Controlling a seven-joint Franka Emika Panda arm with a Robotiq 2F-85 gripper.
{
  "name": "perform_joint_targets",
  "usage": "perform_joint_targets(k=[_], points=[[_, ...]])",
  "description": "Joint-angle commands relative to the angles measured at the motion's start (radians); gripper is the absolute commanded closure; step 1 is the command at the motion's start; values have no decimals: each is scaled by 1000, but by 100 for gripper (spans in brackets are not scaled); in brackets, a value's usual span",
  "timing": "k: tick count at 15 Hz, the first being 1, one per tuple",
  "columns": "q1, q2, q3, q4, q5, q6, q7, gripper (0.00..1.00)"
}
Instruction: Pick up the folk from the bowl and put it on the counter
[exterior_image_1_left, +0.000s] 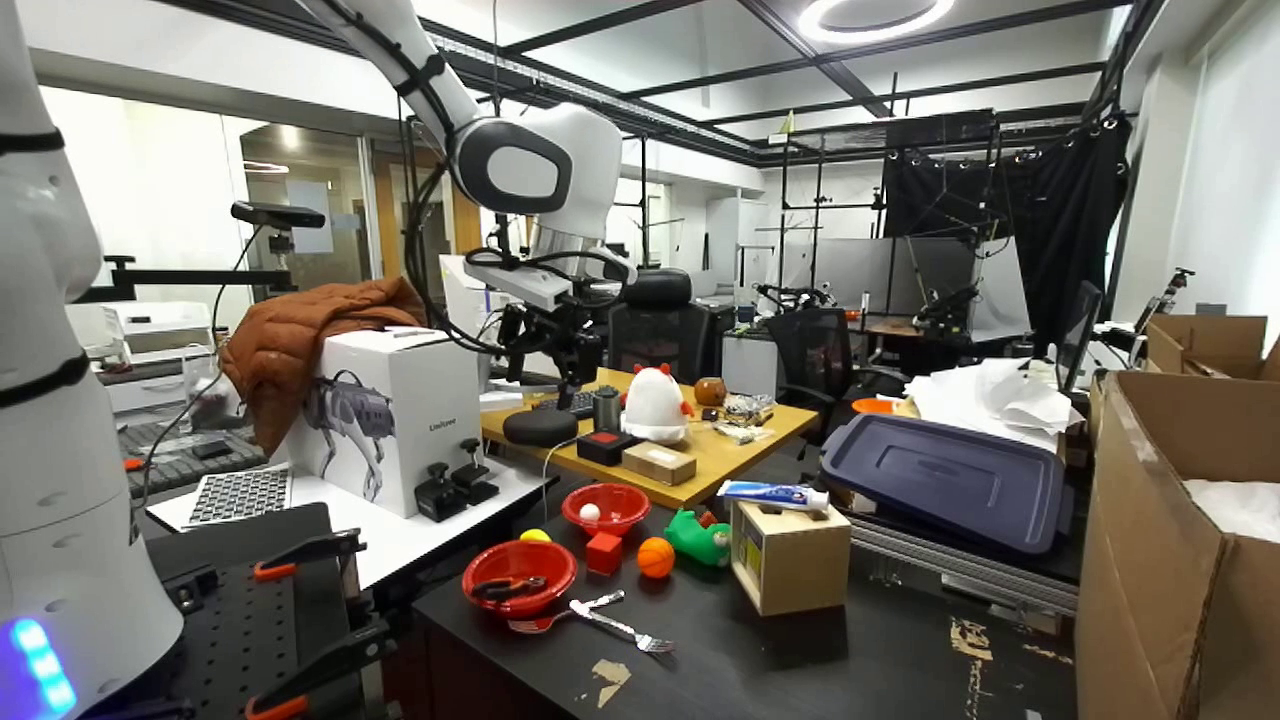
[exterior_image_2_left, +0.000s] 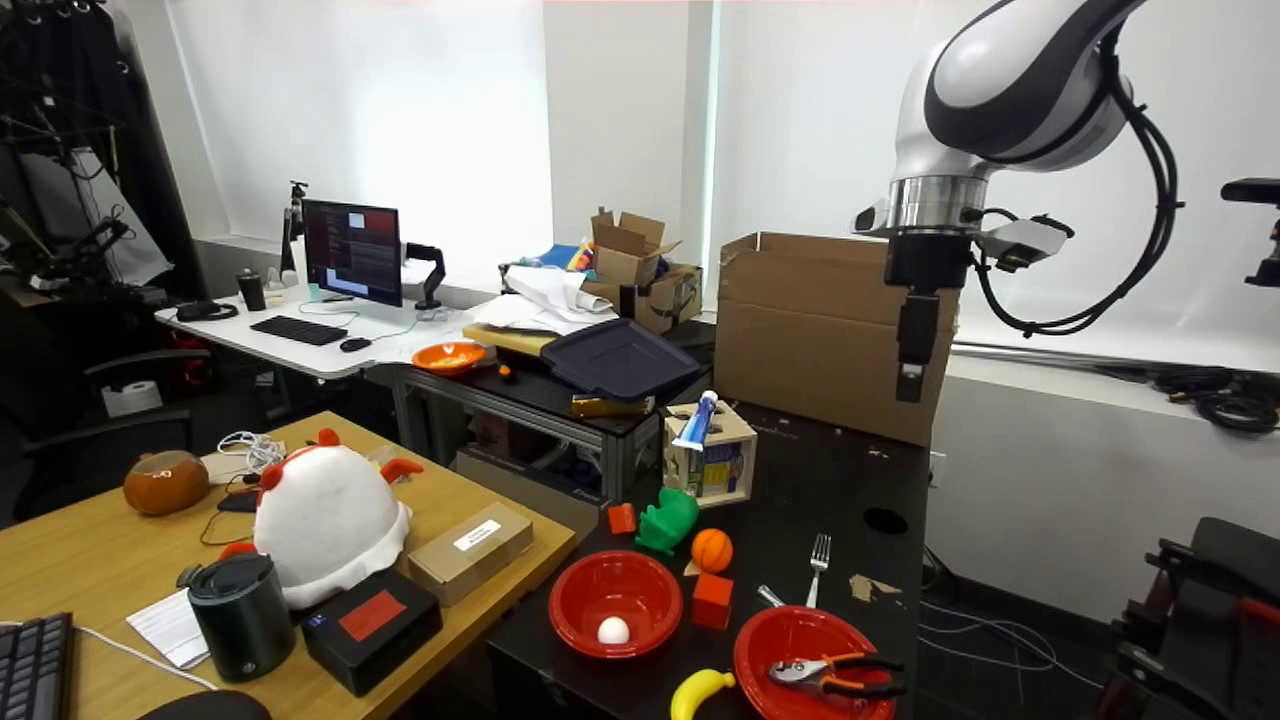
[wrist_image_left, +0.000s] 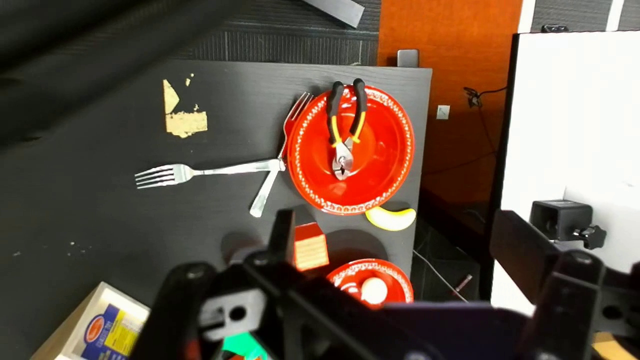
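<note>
A silvery fork (wrist_image_left: 182, 173) lies on the black counter (wrist_image_left: 240, 115), also seen in both exterior views (exterior_image_1_left: 655, 645) (exterior_image_2_left: 819, 562). Its handle end crosses a second fork (wrist_image_left: 287, 125), whose tines reflect red beside the red bowl (wrist_image_left: 385, 145). Both forks are outside this bowl. The bowl holds pliers (wrist_image_left: 342, 160) with black and orange handles. A second red bowl (exterior_image_2_left: 575, 610) holds a white ball (exterior_image_2_left: 613, 630). My gripper (wrist_image_left: 400, 240) is open and empty, high above the counter; it shows in both exterior views (exterior_image_1_left: 580, 370) (exterior_image_2_left: 910, 385).
A yellow banana (exterior_image_2_left: 700, 690), red block (exterior_image_2_left: 712, 600), orange ball (exterior_image_2_left: 712, 549), green toy (exterior_image_2_left: 668, 520) and wooden box (exterior_image_1_left: 800, 570) with a toothpaste tube (exterior_image_1_left: 775, 494) on top stand on the counter. A big cardboard box (exterior_image_2_left: 815, 340) stands at its end.
</note>
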Motion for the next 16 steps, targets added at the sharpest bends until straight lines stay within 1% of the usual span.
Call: perform_joint_targets(k=[1, 2, 3, 16], points=[[19, -53, -22, -60, 55, 28, -52, 0], [18, -49, -24, -58, 64, 17, -42, 0], [20, -8, -21, -17, 30, 6, -19, 0], [20, -10, -26, -27, 43, 6, -19, 0]])
